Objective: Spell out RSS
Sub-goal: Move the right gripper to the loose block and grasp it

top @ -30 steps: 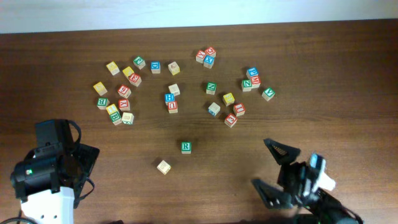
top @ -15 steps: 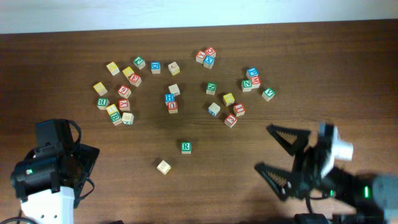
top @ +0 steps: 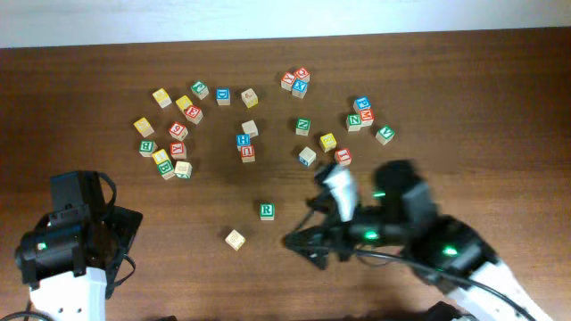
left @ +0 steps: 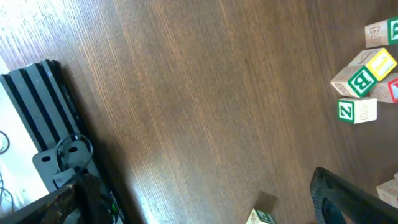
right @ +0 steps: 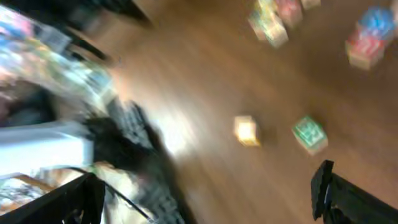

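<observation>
The green R cube [top: 267,210] lies alone on the table's middle front, with a pale yellow-faced cube [top: 235,238] just left and nearer the front; its letter is unreadable. More yellow cubes [top: 161,97] lie in the far left cluster. My right gripper [top: 299,223] is open just right of the R cube, touching nothing. The blurred right wrist view shows the green cube [right: 309,134] and the yellow cube [right: 247,130] ahead of the open right gripper [right: 205,199]. My left gripper [left: 199,186] stands open and empty at the front left.
Several red, blue and green lettered cubes [top: 243,141] are scattered across the far half of the table [top: 500,107]. In the left wrist view, green Z [left: 346,111] and B [left: 360,81] cubes sit at the right, and another green-marked cube [left: 261,217] at the bottom edge.
My right arm has swung from the front right corner leftward to just beside the R cube, still open. The left arm and the cubes have not moved.
</observation>
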Tool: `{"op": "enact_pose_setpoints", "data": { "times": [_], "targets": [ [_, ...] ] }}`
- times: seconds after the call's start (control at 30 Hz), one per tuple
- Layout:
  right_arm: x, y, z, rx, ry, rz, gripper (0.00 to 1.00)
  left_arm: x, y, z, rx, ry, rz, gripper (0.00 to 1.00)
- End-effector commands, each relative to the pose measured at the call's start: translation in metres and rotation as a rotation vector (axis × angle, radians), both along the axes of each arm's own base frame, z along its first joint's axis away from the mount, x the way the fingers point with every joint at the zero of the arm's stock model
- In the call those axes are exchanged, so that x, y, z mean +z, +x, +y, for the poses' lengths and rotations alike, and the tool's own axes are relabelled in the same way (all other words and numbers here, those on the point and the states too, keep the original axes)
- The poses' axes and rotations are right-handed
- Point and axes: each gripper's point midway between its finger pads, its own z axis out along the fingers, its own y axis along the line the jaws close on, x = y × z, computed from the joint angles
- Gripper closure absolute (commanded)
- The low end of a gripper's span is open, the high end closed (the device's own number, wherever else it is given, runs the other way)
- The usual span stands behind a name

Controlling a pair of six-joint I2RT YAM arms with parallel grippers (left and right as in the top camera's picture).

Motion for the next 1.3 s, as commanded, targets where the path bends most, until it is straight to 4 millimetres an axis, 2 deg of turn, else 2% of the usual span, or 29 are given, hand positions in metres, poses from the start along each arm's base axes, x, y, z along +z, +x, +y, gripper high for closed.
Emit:
{"op": "enact_pose_setpoints", "data": {
  "times": [0.0,0.1,0.13,0.17,0.33,0.4,0.47,0.53,0.6,0.67,0.77,0.87,0.93,1.1,1.27],
  "targets": [
    [-0.037,0.022,0.012,-0.062,-0.271,-0.077,0.02,0.004,0.001,0.002,-0.008,0.006,-0.006,0.01],
    [-0.070,0.015,0.039,0.027,-0.358,-0.011,0.02,0.004,0.001,0.002,-0.008,0.006,-0.006,0.01],
    [-0.088,0.013,0.054,0.062,-0.383,0.010,0.02,0.004,0.001,0.002,-0.008,0.006,-0.006,0.01],
    [-0.098,0.010,0.063,0.089,-0.382,0.027,0.02,0.004,0.001,0.002,-0.008,0.007,-0.006,0.01],
    [-0.122,-0.019,0.109,0.280,-0.267,0.143,0.02,0.004,0.001,0.002,-0.008,0.007,-0.006,0.01],
    [-0.136,-0.020,0.116,0.269,-0.285,0.169,0.01,0.004,0.001,0.002,-0.008,0.006,-0.006,0.01],
    [-0.164,-0.008,0.110,0.133,-0.392,0.200,0.01,0.004,0.001,0.002,-0.008,0.007,-0.006,0.01],
    [-0.180,-0.005,0.107,0.061,-0.449,0.219,0.01,0.004,0.001,0.002,-0.008,0.006,-0.006,0.01],
    [-0.187,-0.005,0.108,0.044,-0.470,0.217,0.00,0.004,0.001,0.002,-0.008,0.006,-0.006,0.01],
    [-0.191,-0.005,0.109,0.037,-0.487,0.190,0.07,0.004,0.001,0.002,-0.008,0.006,-0.006,0.01],
    [-0.192,-0.005,0.115,0.031,-0.501,0.122,0.08,0.004,0.001,0.002,-0.008,0.007,-0.006,0.01],
    [-0.194,0.004,0.113,-0.032,-0.553,0.026,0.13,0.004,0.001,0.002,-0.007,0.006,-0.006,0.01],
    [-0.194,0.012,0.111,-0.076,-0.572,-0.023,0.13,0.004,0.001,0.002,-0.007,0.006,-0.006,0.01],
    [-0.191,0.017,0.124,-0.078,-0.520,-0.043,0.16,0.004,0.001,0.002,-0.008,0.007,-0.006,0.01],
    [-0.209,0.018,0.128,-0.069,-0.529,-0.030,0.16,0.004,0.001,0.002,-0.008,0.006,-0.006,0.01]
  ]
}}
